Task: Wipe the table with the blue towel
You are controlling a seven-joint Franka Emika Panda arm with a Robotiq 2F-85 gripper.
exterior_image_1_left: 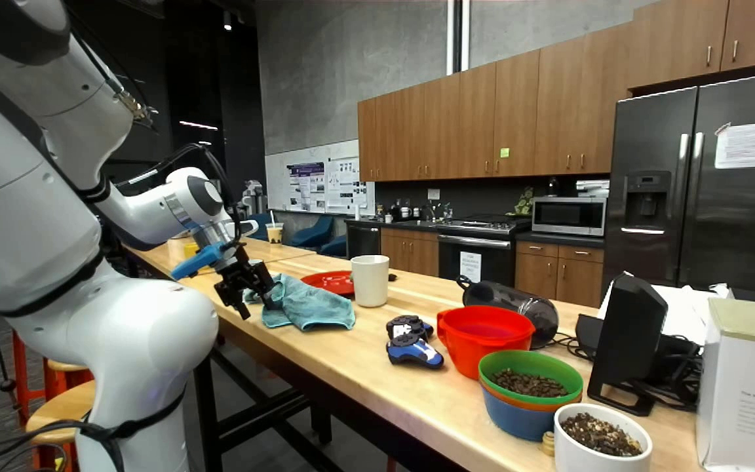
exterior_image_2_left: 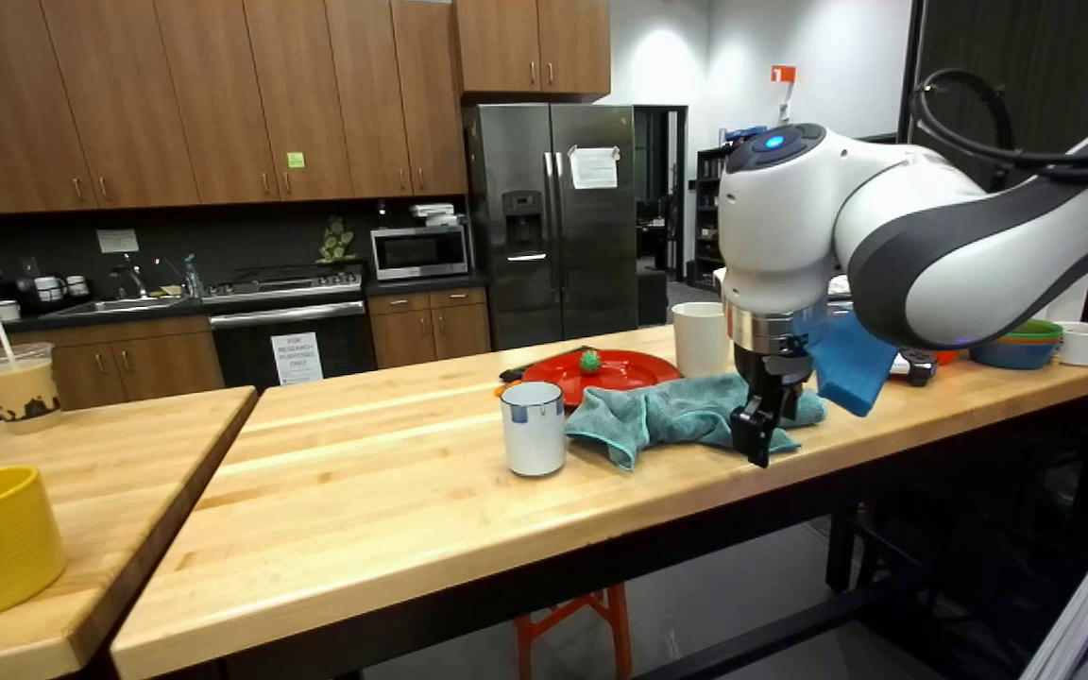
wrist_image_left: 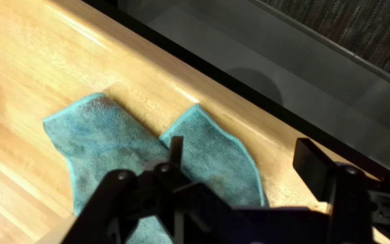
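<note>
The blue towel is a teal cloth (exterior_image_1_left: 315, 305) lying crumpled on the wooden table (exterior_image_1_left: 358, 367), close to its front edge. It also shows in an exterior view (exterior_image_2_left: 671, 416) and in the wrist view (wrist_image_left: 110, 142), where it has stains and a lighter hem. My gripper (exterior_image_1_left: 258, 309) is low at the towel's edge, pointing down; it also shows in an exterior view (exterior_image_2_left: 763, 442). In the wrist view my gripper (wrist_image_left: 239, 149) is open, its fingers wide apart. One finger is over the towel, the other over bare wood near the table edge. Whether the fingers touch the towel cannot be told.
A white mug with blue patches (exterior_image_2_left: 533, 439) stands beside the towel. A tall white cup (exterior_image_1_left: 371, 282) and a red plate (exterior_image_2_left: 634, 368) are behind it. Game controllers (exterior_image_1_left: 411, 347), a red bowl (exterior_image_1_left: 482, 334) and stacked bowls (exterior_image_1_left: 528, 393) stand further along the table.
</note>
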